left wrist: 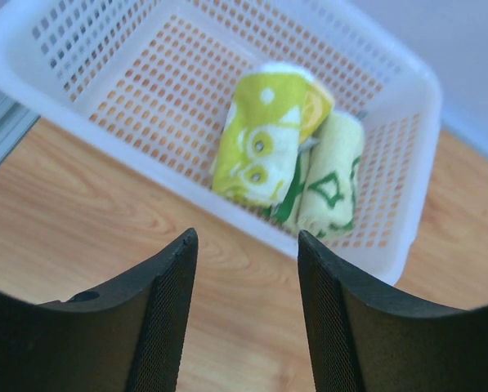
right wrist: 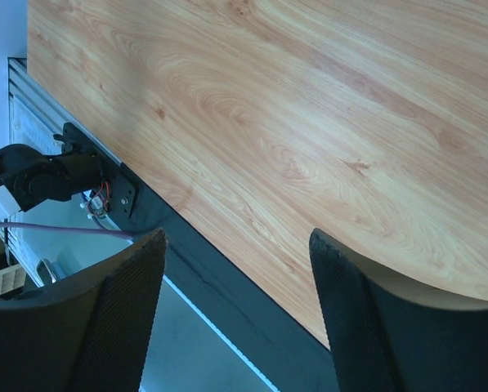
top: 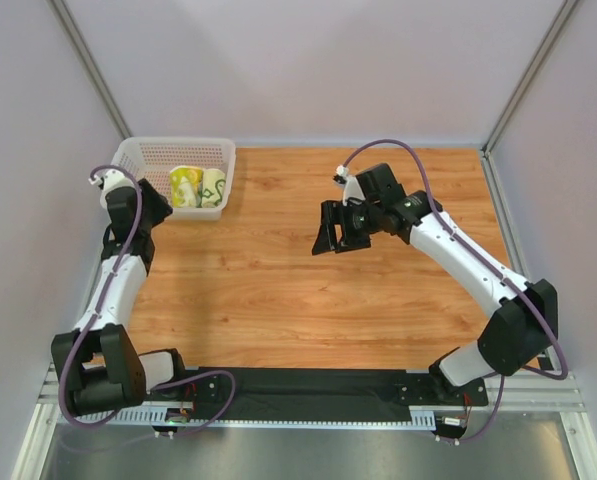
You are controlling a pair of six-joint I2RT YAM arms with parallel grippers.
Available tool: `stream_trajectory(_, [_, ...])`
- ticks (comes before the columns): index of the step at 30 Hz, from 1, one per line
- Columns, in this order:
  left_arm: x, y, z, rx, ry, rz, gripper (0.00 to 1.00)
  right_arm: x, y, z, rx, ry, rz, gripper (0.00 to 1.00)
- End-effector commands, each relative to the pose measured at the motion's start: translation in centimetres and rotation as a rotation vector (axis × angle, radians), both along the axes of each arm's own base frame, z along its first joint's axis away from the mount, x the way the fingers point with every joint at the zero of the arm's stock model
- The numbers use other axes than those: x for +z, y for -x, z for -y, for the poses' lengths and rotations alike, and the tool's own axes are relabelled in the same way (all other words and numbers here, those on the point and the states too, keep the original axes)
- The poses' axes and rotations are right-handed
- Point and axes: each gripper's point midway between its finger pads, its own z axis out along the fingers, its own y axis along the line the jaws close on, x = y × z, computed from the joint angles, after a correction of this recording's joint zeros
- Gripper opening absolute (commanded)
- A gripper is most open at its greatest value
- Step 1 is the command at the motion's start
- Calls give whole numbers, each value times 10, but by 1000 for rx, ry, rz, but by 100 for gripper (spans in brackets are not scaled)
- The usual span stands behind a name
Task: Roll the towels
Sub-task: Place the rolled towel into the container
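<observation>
Two rolled towels lie side by side in the white mesh basket [top: 178, 143] at the table's back left: a lime-yellow one [top: 185, 186] and a cream one with green lines [top: 213, 185]. The left wrist view shows the same yellow roll [left wrist: 264, 139] and cream roll [left wrist: 332, 175], with a green scrap of cloth peeking out under them. My left gripper [left wrist: 245, 237] hovers over bare wood just in front of the basket's near rim [left wrist: 342, 245], open and empty. My right gripper [top: 336, 238] hangs above the middle of the table, also open with nothing in it [right wrist: 237, 237].
The wooden tabletop [top: 378, 300] is bounded by grey walls on the left, back and right. A black mounting rail [top: 308, 385] runs along the near edge and shows under the right gripper [right wrist: 227, 286].
</observation>
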Motion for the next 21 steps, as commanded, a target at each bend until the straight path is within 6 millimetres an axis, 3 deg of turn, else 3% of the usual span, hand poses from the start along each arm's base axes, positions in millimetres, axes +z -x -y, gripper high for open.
stream_trajectory(1, [59, -32, -14, 89, 125, 263, 59, 16, -1, -1, 8, -33, 74, 74])
stream_trajectory(4, [57, -46, -9, 73, 178, 282, 59, 20, 1, 1, 8, -34, 88, 78])
stream_trajectory(7, [59, -42, -12, 72, 127, 301, 57, 27, 4, 5, 1, -38, 114, 82])
stream_trajectory(8, [48, -35, -17, 81, 65, 266, 58, 31, 4, 5, -4, -51, 132, 87])
stream_trajectory(9, [48, -26, -28, 137, 20, 258, 59, 27, 6, 7, -8, -53, 132, 99])
stream_trajectory(10, [41, -20, -34, 163, -10, 236, 60, 35, 9, 9, -23, -77, 155, 100])
stream_trajectory(11, [24, -10, -39, 175, -54, 194, 60, 40, 6, 7, -30, -103, 184, 100])
stream_trajectory(13, [21, -3, -42, 182, -96, 205, 60, 35, 8, 8, -36, -128, 175, 100])
stream_trajectory(18, [-38, 17, -38, 152, -129, 89, 60, 44, 4, 9, -43, -178, 216, 100])
stream_trajectory(21, [-46, 23, -29, 111, -116, 111, 61, 47, 6, 9, -26, -178, 218, 100])
